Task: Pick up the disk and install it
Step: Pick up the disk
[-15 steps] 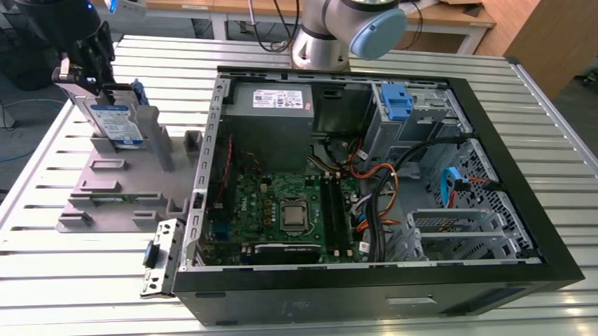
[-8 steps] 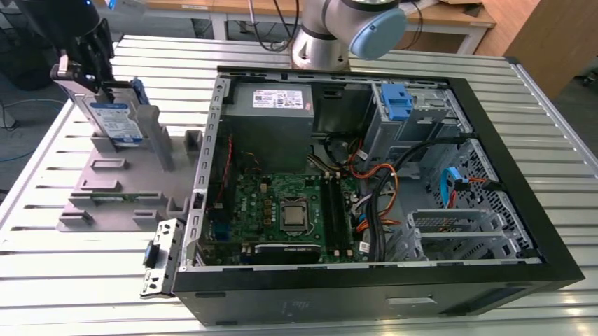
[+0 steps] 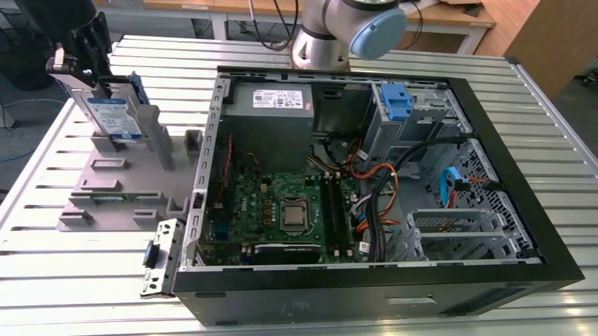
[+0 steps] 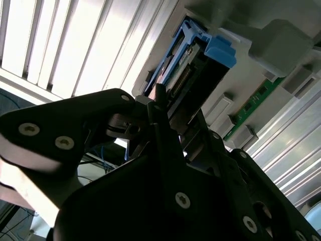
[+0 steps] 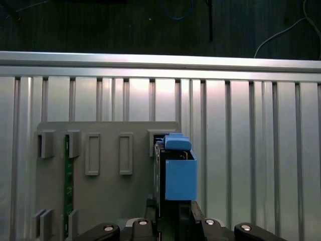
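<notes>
The disk (image 3: 114,120) stands upright on its edge at the exterior view's left, over the grey plastic holder (image 3: 112,189). It is silver with a white-and-blue label and blue side rails. My gripper (image 3: 94,77) comes down from above and is shut on the disk's top end. I cannot tell whether its lower edge still rests in the holder's slot. In the first wrist view the disk (image 5: 178,173) shows edge-on with its blue rail, rising from between the gripper (image 5: 173,211) fingers. In the second wrist view the gripper (image 4: 160,108) clamps the disk (image 4: 188,70).
An open computer case (image 3: 523,161) lies on the slatted metal table (image 3: 56,266), to the exterior view's right of the holder. Inside are a grey power supply box (image 3: 271,112), a blue latch (image 3: 397,101) at the drive bay, a motherboard and cables. The arm's base (image 3: 341,28) stands behind the case.
</notes>
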You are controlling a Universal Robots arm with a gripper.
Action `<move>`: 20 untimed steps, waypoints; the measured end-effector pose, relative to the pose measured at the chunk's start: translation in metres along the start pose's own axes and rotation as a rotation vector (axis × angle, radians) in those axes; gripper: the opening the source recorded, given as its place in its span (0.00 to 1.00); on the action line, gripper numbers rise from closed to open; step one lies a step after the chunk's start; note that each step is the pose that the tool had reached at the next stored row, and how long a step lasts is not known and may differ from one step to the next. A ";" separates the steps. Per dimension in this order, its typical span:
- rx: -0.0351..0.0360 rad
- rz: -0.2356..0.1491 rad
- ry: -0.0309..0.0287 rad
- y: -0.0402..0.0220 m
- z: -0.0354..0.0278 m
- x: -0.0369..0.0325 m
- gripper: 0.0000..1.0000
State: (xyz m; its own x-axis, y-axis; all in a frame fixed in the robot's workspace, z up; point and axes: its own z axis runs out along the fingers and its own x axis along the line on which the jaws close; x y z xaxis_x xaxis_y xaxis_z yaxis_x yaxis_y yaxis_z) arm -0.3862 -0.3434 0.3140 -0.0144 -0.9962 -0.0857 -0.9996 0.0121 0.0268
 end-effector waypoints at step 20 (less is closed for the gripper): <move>0.0013 0.020 -0.0004 0.0000 -0.0010 0.0000 0.35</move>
State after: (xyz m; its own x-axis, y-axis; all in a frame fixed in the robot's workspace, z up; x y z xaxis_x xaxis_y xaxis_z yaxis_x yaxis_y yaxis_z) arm -0.3862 -0.3435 0.3150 -0.0339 -0.9958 -0.0856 -0.9991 0.0317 0.0272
